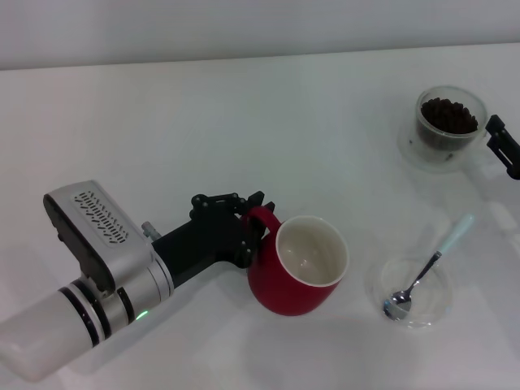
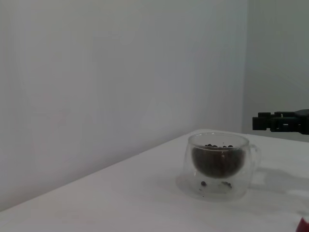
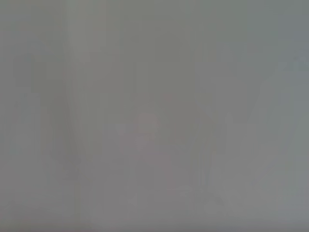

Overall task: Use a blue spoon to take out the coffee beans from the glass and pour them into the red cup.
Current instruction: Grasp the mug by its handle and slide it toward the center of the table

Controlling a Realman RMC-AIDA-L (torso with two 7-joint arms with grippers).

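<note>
Left tool (image 1: 250,231) clamps red cup (image 1: 296,266) by its handle to steady it on table (image 1: 244,122); right tool (image 1: 504,146) beside glass (image 1: 449,130), empty, open or closed unclear.

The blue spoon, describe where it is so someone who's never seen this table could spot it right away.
On the white table, look on the robot's right of the red cup for a flat clear dish. The blue spoon lies in it, its shiny metal bowl down in the dish and its pale blue handle sticking out over the rim towards the glass of coffee beans.
</note>
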